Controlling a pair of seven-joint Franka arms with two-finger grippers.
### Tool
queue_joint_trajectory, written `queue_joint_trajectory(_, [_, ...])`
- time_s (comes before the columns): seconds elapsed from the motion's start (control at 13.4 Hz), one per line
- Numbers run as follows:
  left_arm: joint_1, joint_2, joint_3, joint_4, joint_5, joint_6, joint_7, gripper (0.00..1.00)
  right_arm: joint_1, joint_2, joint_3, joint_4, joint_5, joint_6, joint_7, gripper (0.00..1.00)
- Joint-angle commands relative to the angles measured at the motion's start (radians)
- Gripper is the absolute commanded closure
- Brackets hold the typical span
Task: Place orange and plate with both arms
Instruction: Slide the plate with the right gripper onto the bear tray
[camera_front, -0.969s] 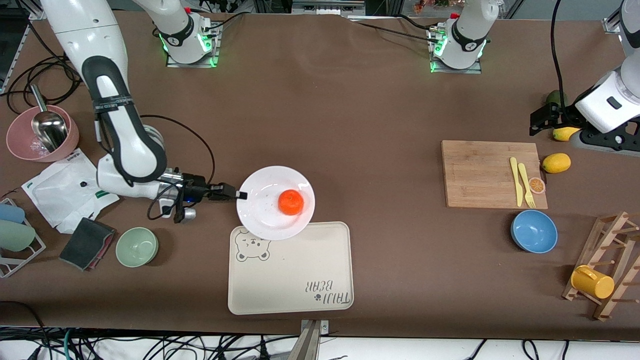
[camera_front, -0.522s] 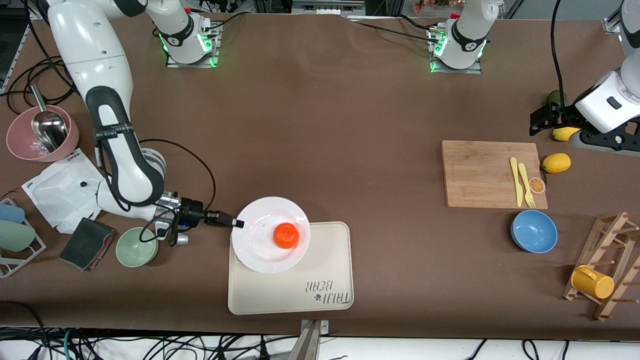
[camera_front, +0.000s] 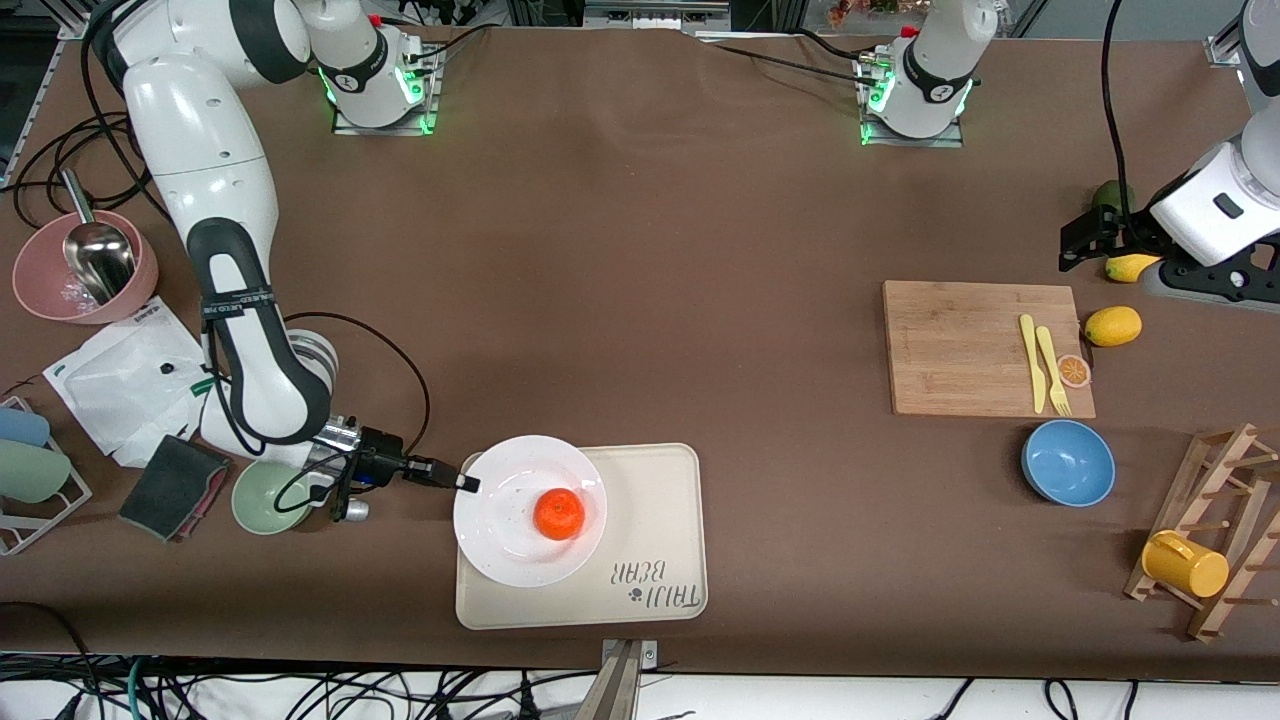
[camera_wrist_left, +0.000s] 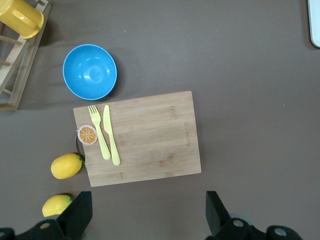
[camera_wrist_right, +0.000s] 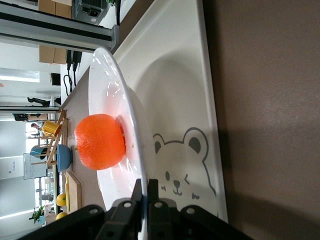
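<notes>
pinching the plate (camera_front: 505, 520) rim, the right gripper (camera_front: 468, 484) held it over the tray (camera_front: 650, 500), orange (camera_front: 558, 513) aboard; best lowered level. the left gripper (camera_wrist_left: 147, 220) waited, spread open, near the cutting board (camera_front: 960, 345).

Bear-print tray (camera_front: 640, 540) near front edge; cutting board (camera_front: 960, 345) w/ yellow fork (camera_front: 1052, 370), knife (camera_front: 1031, 360); blue bowl (camera_front: 1068, 462) nearer camera.

Beige tray (camera_front: 640, 540): printed "TAIJI BEAR", paw mark beside it, upside down in front view, at corner nearer front camera toward left arm's end of counter. Bear face drawing on same tray (camera_wrist_right: 182, 165), right wrist view. White packet (camera_front: 125, 370) near right arm's end: small print, unreadable. Black band on right arm's forearm (camera_front: 238, 298): white lettering, unreadable.
</notes>
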Motion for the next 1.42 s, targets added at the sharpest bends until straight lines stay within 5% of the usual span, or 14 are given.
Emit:
queue_joint_trajectory(0.0, [0.001, -0.011, 0.007, -0.008, -0.030, -0.005, 0.029, 0.00, 0.000, 0.027, 0.007, 0.035, 0.018, -0.002, 0.009, 1.00])
queue_joint_trajectory(0.82, [0.001, -0.011, 0.007, -0.008, -0.030, -0.005, 0.029, 0.00, 0.022, 0.058, 0.016, 0.040, 0.018, 0.080, 0.009, 1.00])
queue_joint_trajectory(0.89, [0.001, -0.011, 0.007, -0.008, -0.030, -0.003, 0.029, 0.00, 0.022, 0.056, 0.016, 0.041, 0.018, 0.080, 0.009, 0.87])
queue_joint_trajectory(0.97, [0.001, -0.011, 0.008, -0.008, -0.030, -0.005, 0.029, 0.00, 0.027, 0.056, 0.016, 0.049, 0.018, 0.080, 0.011, 0.63])
queue_joint_trajectory(1.04, [0.001, -0.011, 0.007, -0.008, -0.030, -0.005, 0.029, 0.00, 0.027, 0.056, 0.016, 0.050, 0.018, 0.081, 0.008, 0.54])
queue_joint_trajectory(1.34, [0.001, -0.011, 0.007, -0.008, -0.030, -0.005, 0.029, 0.00, 0.037, 0.052, 0.016, 0.082, 0.017, 0.083, 0.008, 0.52])
